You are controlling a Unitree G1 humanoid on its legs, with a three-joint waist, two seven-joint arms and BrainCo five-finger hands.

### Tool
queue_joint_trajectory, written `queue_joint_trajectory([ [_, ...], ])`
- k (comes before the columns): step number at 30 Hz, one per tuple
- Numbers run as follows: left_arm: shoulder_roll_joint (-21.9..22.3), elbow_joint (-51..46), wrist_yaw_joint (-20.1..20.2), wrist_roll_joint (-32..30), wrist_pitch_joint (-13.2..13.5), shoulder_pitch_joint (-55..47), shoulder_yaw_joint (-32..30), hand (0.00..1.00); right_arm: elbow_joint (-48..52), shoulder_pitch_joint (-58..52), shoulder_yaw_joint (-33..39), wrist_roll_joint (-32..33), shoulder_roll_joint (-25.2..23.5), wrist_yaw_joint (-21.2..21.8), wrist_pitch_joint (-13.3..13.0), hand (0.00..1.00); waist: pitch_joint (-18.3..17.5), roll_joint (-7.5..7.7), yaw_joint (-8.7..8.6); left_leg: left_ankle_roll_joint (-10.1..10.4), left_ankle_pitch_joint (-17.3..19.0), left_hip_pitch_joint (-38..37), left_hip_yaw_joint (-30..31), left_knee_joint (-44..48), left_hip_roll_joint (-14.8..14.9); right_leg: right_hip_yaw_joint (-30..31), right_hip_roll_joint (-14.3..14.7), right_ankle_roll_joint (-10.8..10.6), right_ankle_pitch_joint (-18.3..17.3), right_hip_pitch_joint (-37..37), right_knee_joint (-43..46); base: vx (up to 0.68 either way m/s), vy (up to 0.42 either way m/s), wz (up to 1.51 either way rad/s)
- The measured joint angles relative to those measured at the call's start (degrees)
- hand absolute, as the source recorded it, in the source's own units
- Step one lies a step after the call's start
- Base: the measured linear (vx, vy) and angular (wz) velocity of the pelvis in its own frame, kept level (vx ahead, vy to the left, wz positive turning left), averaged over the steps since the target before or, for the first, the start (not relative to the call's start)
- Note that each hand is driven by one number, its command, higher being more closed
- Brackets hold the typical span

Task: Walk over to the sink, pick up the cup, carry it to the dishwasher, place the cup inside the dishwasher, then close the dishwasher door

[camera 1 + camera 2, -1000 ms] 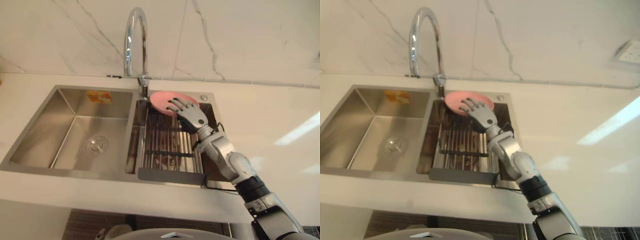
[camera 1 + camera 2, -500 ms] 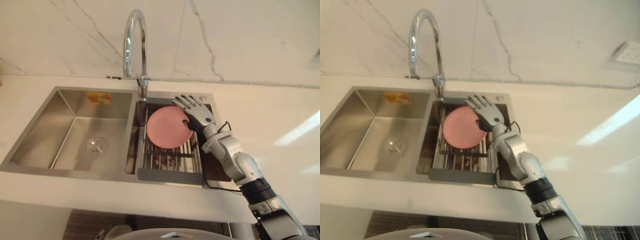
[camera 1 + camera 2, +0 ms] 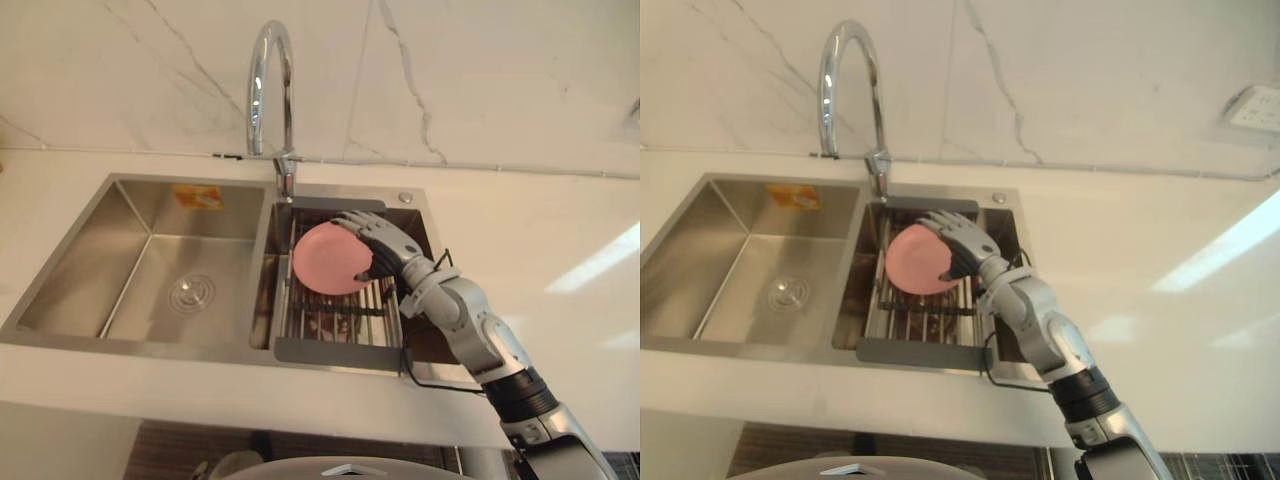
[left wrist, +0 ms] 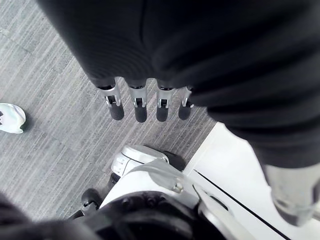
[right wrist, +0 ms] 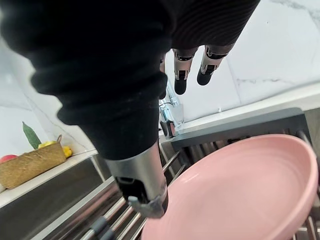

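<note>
1. The left hand (image 4: 140,107) is hanging over a grey striped floor (image 4: 55,135) with its fingers straight and slack, holding nothing. Where it is hanging relative to the faucet cannot be told.
2. A pale counter (image 3: 540,250) is running across in front of the faucet (image 3: 270,90) and out to the faucet's right.
3. A steel double sink (image 3: 110,215) is sitting in that counter directly below the faucet. The basin to the faucet's left is showing a round drain (image 3: 192,292).
4. A slatted metal rack (image 3: 335,315) is lying in the basin just to the faucet's right, spanning it from front to back.
5. The pink plate (image 3: 325,260) is lying nearly flat on the rack, just in front of the faucet's base and slightly to its right, with one broad side turned up.
6. The right hand (image 3: 392,248) is reaching in from the faucet's right – its fingers (image 3: 352,222) and thumb are spread open at the plate's right edge, so the hand is not grasping the plate.
7. A woven basket (image 5: 30,162) of fruit is resting on the counter beside the sink, off to one side of the faucet.
8. A marbled wall (image 3: 480,80) is rising straight behind the faucet
</note>
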State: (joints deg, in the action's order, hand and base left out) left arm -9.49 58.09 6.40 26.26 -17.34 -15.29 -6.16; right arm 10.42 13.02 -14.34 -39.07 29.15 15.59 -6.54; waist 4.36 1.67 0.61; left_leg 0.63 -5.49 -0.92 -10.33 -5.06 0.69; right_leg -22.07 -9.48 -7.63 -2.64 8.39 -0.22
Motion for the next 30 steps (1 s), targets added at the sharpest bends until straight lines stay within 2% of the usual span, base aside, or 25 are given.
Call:
queue_joint_trajectory([
  [7, -0.19, 1.23, 0.02, 0.03, 1.69, -1.3, -0.02, 0.0, 6.14, -5.71, 5.89, 0.96, 0.09, 2.91, -1.06, 0.0, -2.28, 0.67, -0.86, 0.12, -0.54, 0.93, -0.48, 0.0, 0.66, 1.36, 0.36, 0.81, -0.29, -2.1, 1.58, -0.02, 0.0, -0.07],
  [10, -0.2, 1.64, 0.02, -0.05, 2.07, -1.57, -0.03, 0.0, 7.19, -7.11, 6.09, 0.87, 0.09, 3.02, -2.04, 0.0, -2.47, 0.75, -1.14, 0.34, -0.98, 1.05, -0.49, -0.01, 1.29, 1.52, 0.88, 1.81, -0.37, -2.38, 1.63, -0.06, -0.01, -0.04],
  [15, -0.18, 1.78, 0.03, -0.1, 2.43, -2.05, -0.03, 0.0, 9.46, -8.95, 5.94, -0.16, 0.09, 3.03, -2.7, 0.0, -2.5, 0.84, -1.13, 0.62, -1.06, 1.16, -0.77, -0.01, 1.93, 2.38, 1.49, 2.32, -0.26, -2.81, 1.47, -0.07, -0.002, -0.05],
  [21, -0.31, 3.37, -0.03, -0.58, 2.42, -2.36, 0.03, 0.0, 10.83, -9.78, 3.25, -5.53, 0.06, 2.25, -3.83, 0.0, -3.39, 1.46, -1.13, 0.57, -1.32, 2.42, -1.05, 0.0, 2.05, 2.55, 1.75, 2.28, 0.49, -4.03, 1.01, -0.01, 0.003, -0.02],
  [24, -0.33, 3.31, -0.28, -0.6, 2.43, -2.21, 0.03, 0.0, 8.25, -9.61, -0.26, -10.04, -0.28, -0.08, -4.65, 0.0, -3.44, 1.54, -0.87, 0.44, -1.21, 2.44, -0.96, 0.0, 1.76, 2.39, 1.64, 2.07, 0.62, -3.51, 0.56, 0.04, 0.007, 0.05],
  [30, -0.23, 3.3, -1.05, -0.81, 2.4, -1.73, 0.03, 0.0, 3.14, -7.91, -3.69, -16.99, -0.64, -1.9, -4.01, 0.0, -3.27, 1.28, -0.26, 0.51, -1.07, 2.72, -0.67, 0.0, 1.68, 1.93, 1.63, 1.6, 0.76, -3.38, 0.56, 0.03, -0.002, 0.04],
])
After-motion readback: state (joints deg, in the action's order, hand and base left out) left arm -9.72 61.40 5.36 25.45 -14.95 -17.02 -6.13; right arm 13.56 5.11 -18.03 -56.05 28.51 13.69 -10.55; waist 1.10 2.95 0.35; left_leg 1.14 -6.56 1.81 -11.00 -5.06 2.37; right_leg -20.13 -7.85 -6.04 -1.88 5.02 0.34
